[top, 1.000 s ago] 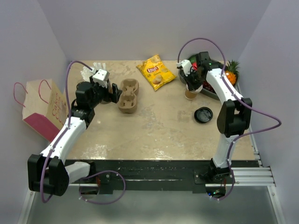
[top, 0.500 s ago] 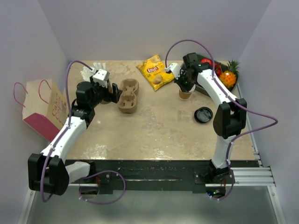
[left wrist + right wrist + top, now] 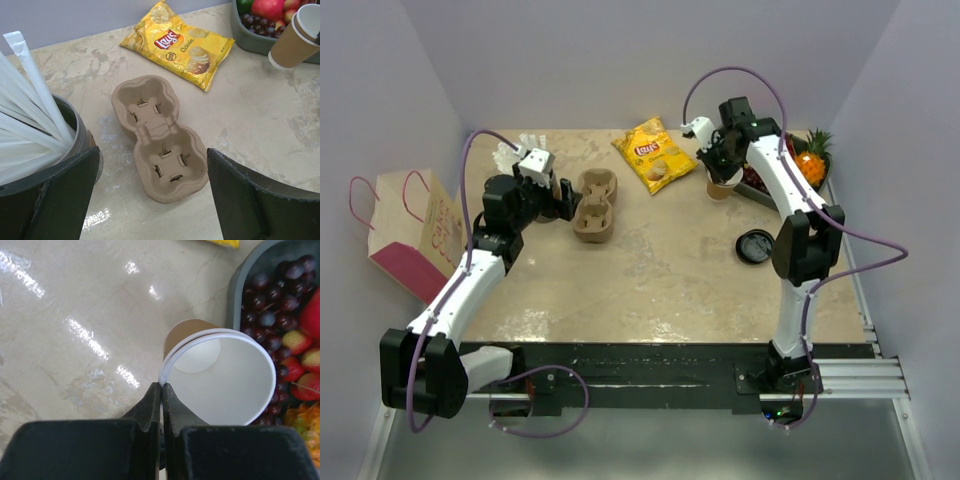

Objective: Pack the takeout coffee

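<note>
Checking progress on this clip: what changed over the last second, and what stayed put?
The right gripper, shut on the rim of the lidless paper cup, swung it left, away from the fruit tray, then back toward the far edge; it is now tilted beside the tray. The black lid, cup carrier, chips bag and open left gripper did not move.

Both arms (image 3: 460, 290): white tubular links between black joint housings (image 3: 807, 250), one purple cable (image 3: 462, 205) looped loosely along each, white camera block (image 3: 533, 162) at the wrist, matte black wedge-shaped fingers (image 3: 250, 200), bases bolted to a black rail (image 3: 640, 375).
</note>
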Available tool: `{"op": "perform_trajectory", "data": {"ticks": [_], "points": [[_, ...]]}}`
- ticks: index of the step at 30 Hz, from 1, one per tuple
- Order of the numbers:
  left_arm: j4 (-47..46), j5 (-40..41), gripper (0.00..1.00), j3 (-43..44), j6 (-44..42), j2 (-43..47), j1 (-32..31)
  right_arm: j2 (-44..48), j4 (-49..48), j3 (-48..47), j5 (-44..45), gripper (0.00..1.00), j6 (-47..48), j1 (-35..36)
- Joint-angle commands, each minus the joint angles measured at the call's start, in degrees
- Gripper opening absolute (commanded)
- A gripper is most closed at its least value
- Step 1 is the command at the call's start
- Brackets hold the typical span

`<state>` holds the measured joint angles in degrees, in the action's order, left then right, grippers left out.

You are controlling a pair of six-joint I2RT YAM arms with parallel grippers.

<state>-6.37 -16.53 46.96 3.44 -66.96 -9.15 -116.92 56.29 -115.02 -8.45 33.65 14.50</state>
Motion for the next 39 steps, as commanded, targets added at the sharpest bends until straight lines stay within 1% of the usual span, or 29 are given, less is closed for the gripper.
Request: {"op": "perform_trajectory", "data": {"ticks": [1, 3, 5, 6, 8, 9, 10, 11, 12, 14, 16, 18, 19, 21, 22, 23, 24, 25, 26, 27, 28, 29, 30, 31, 32, 34, 35, 37, 39], "points": [[-2.95, -0.87, 0.92, 0.41, -0.10, -0.45, -0.26, -0.85, 3.49, -4.78, -2.55, 0.00, -1.65, -1.49], [-3.21, -1.13, 0.92, 0.24, -0.19, -0.37, -0.35, -0.49, 2.23, -0.31, 3.76, 0.00, 0.17, -0.36], [-3.03, -1.04, 0.92, 0.32, -0.19, -0.45, -0.26, -3.04, 8.45, -8.24, -0.49, 0.00, -0.24, 0.62], [-2.86, -0.70, 0.92, 0.33, -0.10, -0.45, -0.34, -2.61, 7.00, -9.77, -2.26, 0.00, -1.56, -0.08], [-3.29, -1.04, 0.92, 0.15, -0.01, -0.45, -0.26, -1.12, 2.69, -3.04, 4.12, 0.00, -0.71, 0.78], [-3.30, -1.48, 0.92, 0.15, -0.01, -0.45, -0.26, -2.51, 5.99, -5.45, 4.14, 0.00, 0.18, 1.75], [-3.21, -1.22, 0.92, 0.24, -0.01, -0.71, -0.34, -3.13, 8.37, -8.87, -2.21, 0.00, -0.77, 1.41], [-3.03, -1.05, 0.92, 0.50, 0.07, -0.72, -0.35, -3.13, 9.09, -10.03, -3.23, 0.00, -1.47, 0.36], [-3.12, -1.04, 0.92, 0.59, 0.07, -0.80, -0.35, -1.66, 4.31, -7.17, -0.20, 0.00, -2.87, 0.18], [-3.30, -1.22, 0.92, 0.41, -0.01, -0.98, -0.26, -2.08, 3.55, -4.60, 5.00, 0.00, -0.61, 2.80], [-3.21, -1.04, 0.92, 0.59, -0.01, -1.16, -0.26, -3.57, 9.70, -13.27, -3.29, 0.00, -3.22, 0.98], [-3.47, -1.39, 0.92, 0.50, 0.16, -1.24, -0.34, -1.13, 2.21, -5.43, 7.70, 0.00, -3.34, 2.27], [-3.73, -1.39, 0.92, 0.41, 0.25, -1.51, -0.35, -0.94, 2.42, -4.17, 8.09, 0.00, -0.89, 4.20], [-4.17, -1.40, 0.92, 0.15, 0.51, -1.51, -0.35, -2.86, 9.06, -11.43, -3.87, 0.00, -1.65, 2.04], [-4.26, -1.39, 0.92, 0.24, 0.60, -1.60, -0.35, -2.78, 7.10, -10.76, -0.38, 0.00, -4.61, 2.11], [-4.35, -1.48, 0.92, 0.15, 0.60, -1.60, -0.35, -0.96, 3.94, -5.35, 4.79, 0.00, -3.95, 3.07], [-4.61, -1.40, 0.92, 0.15, 0.60, -1.60, -0.35, -0.85, 3.04, -5.13, 4.15, 0.00, -2.81, 3.95], [-4.62, -1.31, 0.92, 0.15, 0.60, -1.51, -0.35, -1.46, 6.08, -7.30, -4.39, 0.00, -2.63, 2.91], [-4.62, -1.22, 0.92, -0.02, 0.60, -1.51, -0.35, -2.25, 9.24, -10.89, -7.17, 0.00, -2.28, 2.20], [-4.44, -1.31, 0.92, -0.03, 0.60, -1.51, -0.35, -1.04, 5.10, -8.31, -3.37, 0.00, -4.19, 2.72], [-4.44, -1.39, 0.92, -0.11, 0.60, -1.25, -0.35, 0.37, 0.62, -4.37, 8.24, 0.00, -3.77, 4.46], [-4.44, -1.39, 0.92, -0.37, 0.69, -1.24, -0.35, 1.08, -1.43, -1.72, 8.97, 0.00, -2.55, 4.83], [-4.61, -1.22, 0.92, -0.46, 0.60, -1.16, -0.35, -0.92, 5.60, -5.00, 1.84, 0.00, -2.19, 4.14], [-4.62, -1.13, 0.92, -0.64, 0.69, -0.98, -0.35, -2.68, 11.24, -9.39, -14.68, 0.00, -1.75, 1.17], [-4.53, -1.22, 0.92, -0.55, 0.69, -0.89, -0.35, -3.91, 13.82, -12.39, -11.45, 0.00, -3.22, 0.71], [-4.70, -1.31, 0.92, -0.73, 0.69, -0.89, -0.35, 1.50, 0.45, -0.79, 5.38, 0.00, -2.82, 4.54], [-4.96, -1.13, 0.92, -0.99, 0.69, -0.81, -0.35, 2.31, -1.43, 2.66, 6.15, 0.00, -1.32, 4.74], [-5.14, -0.87, 0.92, -1.08, 0.78, -0.72, -0.35, 0.14, 5.04, -1.85, -4.17, 0.00, -3.57, 1.60], [-5.06, -1.48, 0.92, -0.99, 0.87, -0.89, -0.35, 0.99, 0.26, 1.01, 7.09, 0.00, -4.39, 2.63]]}}
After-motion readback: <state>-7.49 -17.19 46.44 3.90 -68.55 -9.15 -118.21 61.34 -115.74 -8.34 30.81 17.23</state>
